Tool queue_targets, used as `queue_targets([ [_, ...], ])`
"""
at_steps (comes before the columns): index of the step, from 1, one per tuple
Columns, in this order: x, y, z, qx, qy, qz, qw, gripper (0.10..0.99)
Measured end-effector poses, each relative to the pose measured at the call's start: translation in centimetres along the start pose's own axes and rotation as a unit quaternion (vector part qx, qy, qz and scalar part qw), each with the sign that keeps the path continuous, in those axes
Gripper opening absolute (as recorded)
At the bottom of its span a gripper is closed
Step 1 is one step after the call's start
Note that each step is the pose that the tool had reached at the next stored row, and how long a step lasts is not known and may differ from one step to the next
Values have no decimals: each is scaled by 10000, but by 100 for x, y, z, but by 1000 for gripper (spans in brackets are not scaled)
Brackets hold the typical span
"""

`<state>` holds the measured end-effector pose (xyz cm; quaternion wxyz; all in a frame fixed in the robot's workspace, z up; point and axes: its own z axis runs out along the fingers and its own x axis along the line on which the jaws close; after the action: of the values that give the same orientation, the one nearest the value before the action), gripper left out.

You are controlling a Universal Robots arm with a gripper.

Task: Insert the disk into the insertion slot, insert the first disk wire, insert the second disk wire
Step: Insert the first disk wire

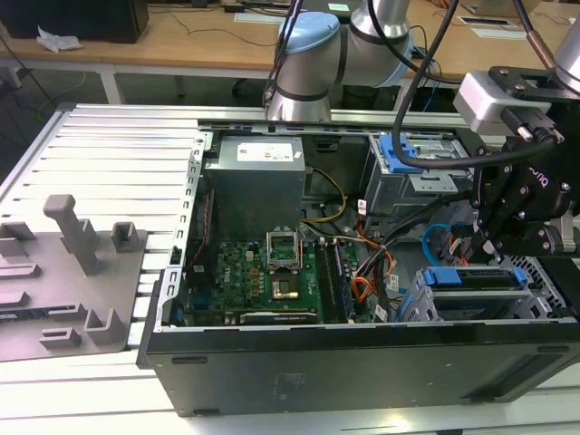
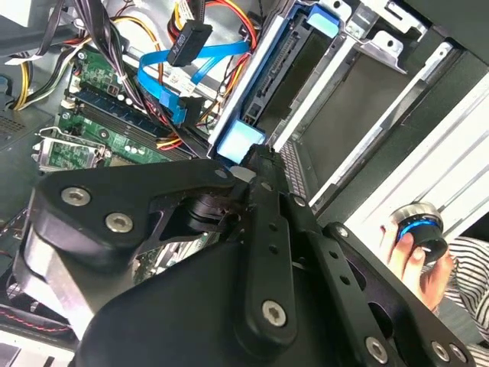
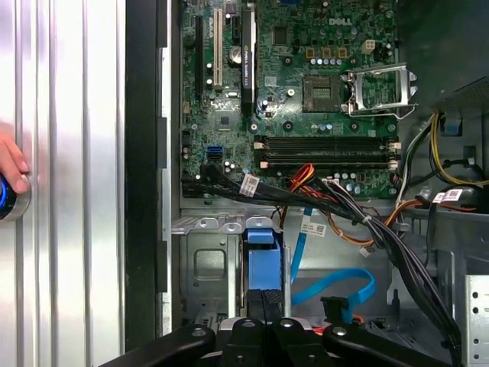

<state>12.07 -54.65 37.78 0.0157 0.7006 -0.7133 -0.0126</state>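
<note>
Arm: reaching in over the open computer case (image 1: 362,362) from the far side of the desk (image 1: 109,145), wrist bent down at the exterior view's right.
Gripper (image 1: 496,252): low over the drive cage corner, pointing down into the case.
Jaws: they look clenched. In the first wrist view the tips sit side by side with no gap, right at the end of the blue carrier.
The disk (image 3: 261,260): there it is, blue frame sitting in the cage, its near end just under the gripper.
The insertion slot (image 3: 202,264): grey sheet-metal bay, with the disk's carrier lying along one side of it.
The second disk wire (image 3: 336,279): light blue and looping loose beside the cage, its dark connector end lying free, apart from the disk.
Orange and yellow wire bundle (image 3: 302,177): runs between the motherboard (image 3: 290,76) and the cage.
Person's hand (image 2: 412,256): outside the case on the desk, resting on a round, blue-ringed button.
</note>
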Motion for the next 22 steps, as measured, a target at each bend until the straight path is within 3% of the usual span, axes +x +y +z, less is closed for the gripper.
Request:
queue_targets([
  [4,1,6,-155,0,0,0,10000,106],
  [15,1,7,-162,0,1,0,10000,114],
  [16,1,6,-162,0,1,0,10000,169],
  [17,1,7,-163,0,1,0,10000,294],
  [18,1,7,-163,0,1,0,10000,294],
  [19,1,7,-163,0,1,0,10000,361],
  [22,-38,7,-164,0,2,0,10000,361],
])
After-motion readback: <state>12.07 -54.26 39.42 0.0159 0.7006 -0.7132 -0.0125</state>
